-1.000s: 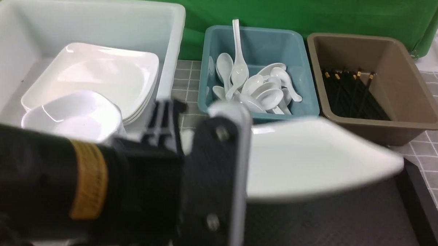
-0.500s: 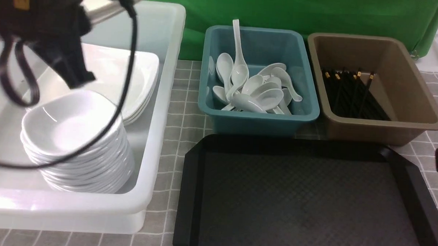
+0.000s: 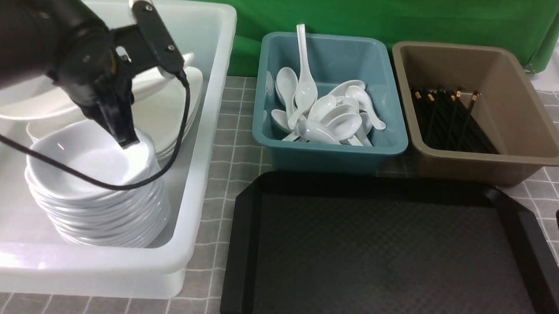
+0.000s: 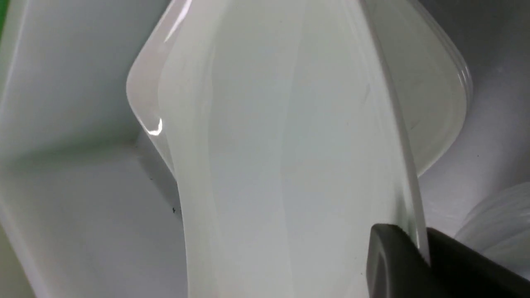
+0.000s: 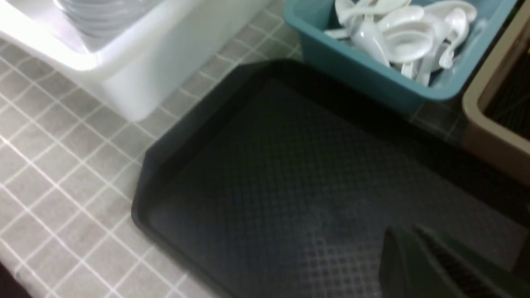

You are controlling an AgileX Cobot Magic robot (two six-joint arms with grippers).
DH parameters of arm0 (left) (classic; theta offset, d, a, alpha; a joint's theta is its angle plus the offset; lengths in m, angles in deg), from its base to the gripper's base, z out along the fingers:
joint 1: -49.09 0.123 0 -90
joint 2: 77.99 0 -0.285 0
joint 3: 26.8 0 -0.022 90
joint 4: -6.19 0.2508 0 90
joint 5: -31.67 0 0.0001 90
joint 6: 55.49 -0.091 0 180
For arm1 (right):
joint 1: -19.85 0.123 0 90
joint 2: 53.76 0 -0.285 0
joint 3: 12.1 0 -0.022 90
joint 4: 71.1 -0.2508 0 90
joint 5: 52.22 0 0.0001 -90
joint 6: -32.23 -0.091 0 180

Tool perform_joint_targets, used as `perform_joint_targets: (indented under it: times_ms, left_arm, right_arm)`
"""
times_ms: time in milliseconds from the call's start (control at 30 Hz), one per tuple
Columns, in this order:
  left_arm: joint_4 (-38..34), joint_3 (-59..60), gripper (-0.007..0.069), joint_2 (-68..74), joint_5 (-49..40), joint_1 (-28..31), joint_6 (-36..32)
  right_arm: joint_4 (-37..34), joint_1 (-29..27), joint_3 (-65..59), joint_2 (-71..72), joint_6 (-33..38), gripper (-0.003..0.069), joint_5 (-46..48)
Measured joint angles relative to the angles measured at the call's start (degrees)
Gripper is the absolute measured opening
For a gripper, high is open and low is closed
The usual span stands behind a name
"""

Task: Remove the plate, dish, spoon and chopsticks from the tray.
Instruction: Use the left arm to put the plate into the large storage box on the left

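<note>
Plate point(image 4: 269, 145) tilted, rim clamped tight in left gripper point(image 4: 419, 248), held over plate stack point(image 3: 164, 120) inside white tub point(image 3: 206, 126) (dishes point(image 3: 96, 206) stacked alongside). Teal tub point(image 3: 331, 152): spoons point(image 3: 336, 122). Brown tub point(image 3: 484, 164): chopsticks point(image 3: 453, 121). Right gripper point(image 5: 408, 236) closed, holding nothing, over tray point(image 3: 387, 253).

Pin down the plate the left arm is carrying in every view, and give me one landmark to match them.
Front view: the plate hangs tilted over the white tub, upper left.
Left wrist view: the plate fills the middle, tub wall behind.
Right wrist view: not in it; the tub's corner shows.
Shared landmark: the white tub.
</note>
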Motion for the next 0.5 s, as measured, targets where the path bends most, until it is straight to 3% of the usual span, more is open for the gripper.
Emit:
perform_joint_targets:
  times_ms: [500]
  left_arm:
    - [-2.81, -7.94, 0.0027, 9.1, -1.75, 0.49, 0.04]
  right_arm:
    - [-3.1, 0.0, 0.0, 0.0, 0.24, 0.0034, 2.53]
